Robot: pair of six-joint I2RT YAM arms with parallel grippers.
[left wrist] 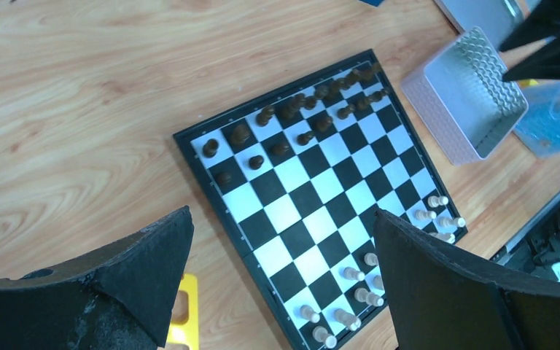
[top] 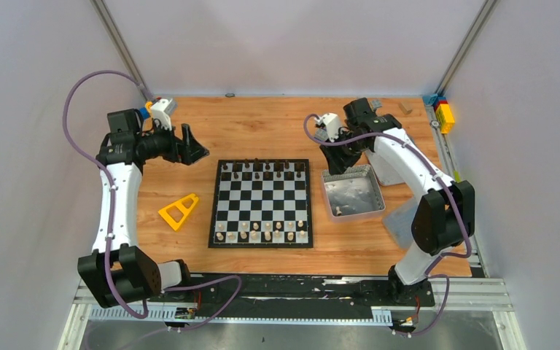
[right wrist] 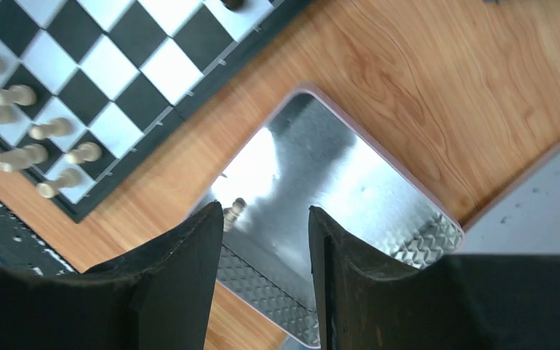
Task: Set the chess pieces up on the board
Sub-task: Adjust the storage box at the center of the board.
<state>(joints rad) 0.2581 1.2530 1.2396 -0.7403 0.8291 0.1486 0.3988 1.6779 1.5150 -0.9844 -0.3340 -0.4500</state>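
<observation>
Your left gripper (top: pixel 192 149) hangs with its jaws spread wide and nothing between them, over the wooden table (top: pixel 262 120) just off the far left corner of the board (top: pixel 261 198). Its wrist camera looks down across the whole checkered square.

Near that arm, to the left of the board and apart from it, a yellow frame-shaped block (top: pixel 179 211) lies flat on the wood.

On the board itself, the dark chess pieces (top: pixel 262 169) stand along the two far rows, and the pale chess pieces (top: pixel 262 232) stand along the two near rows. The inner of those pale rows appears to have bare squares in it. The middle rows are open checks.

Just right of the board sits the metal tin (top: pixel 361 191), close to its edge but not touching. One pale piece (right wrist: pixel 233 211) lies inside, near the tin's board-side wall — small, and on its side as far as you can tell.

Your right gripper (right wrist: pixel 266 248) is above the tin's far end, jaws parted, gripping nothing.

At the far right edge, coloured bricks (top: pixel 445 115) sit well apart from everything else.
</observation>
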